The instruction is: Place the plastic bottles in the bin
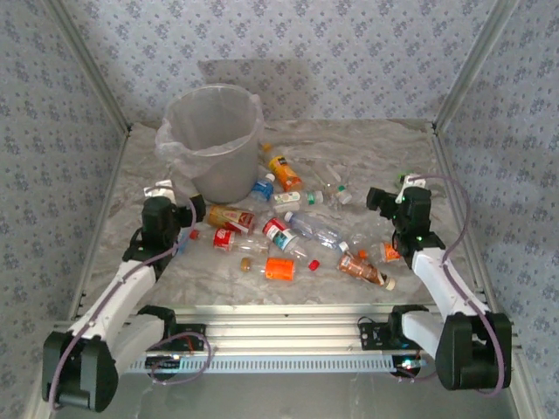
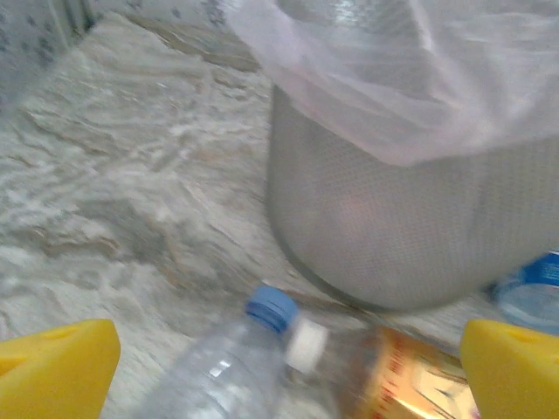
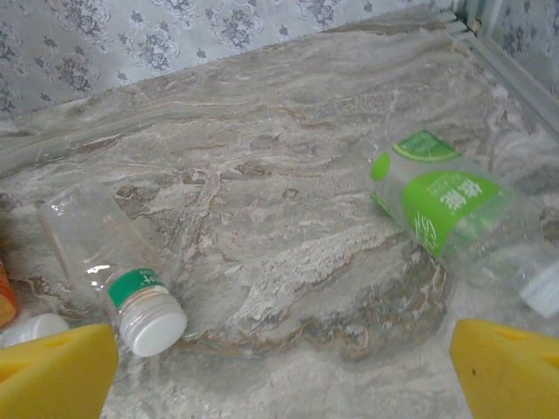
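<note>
- The left gripper (image 2: 284,371) hangs released and empty just near of the bin (image 2: 393,227). A blue-capped clear bottle (image 2: 223,367) and an orange-labelled bottle (image 2: 410,380) lie close together below its fingers. Closing here would catch neither, as the fingers are well above them.
- The bin stands at the far left of the table (image 1: 376,144), its loose bag (image 2: 384,78) draped over the rim. A bottle let go too low could snag the bag or bounce off the rim.
- The left arm sits close to the bin wall, so a careless lift could shove or tip the bin.
- The right gripper (image 3: 284,371) is also released and empty, over bare table on the right. A white-capped bottle (image 3: 113,262) lies to its left and a green-labelled bottle (image 3: 445,205) to its right. Neither is squarely between the fingers, so closing now would likely grab nothing.
- The other bottles (image 1: 288,236) lie scattered between the arms, smooth and round. A nudge could roll them away.
- The right arm is well apart from the bin, so its carry crosses the pile and could meet the left arm.
</note>
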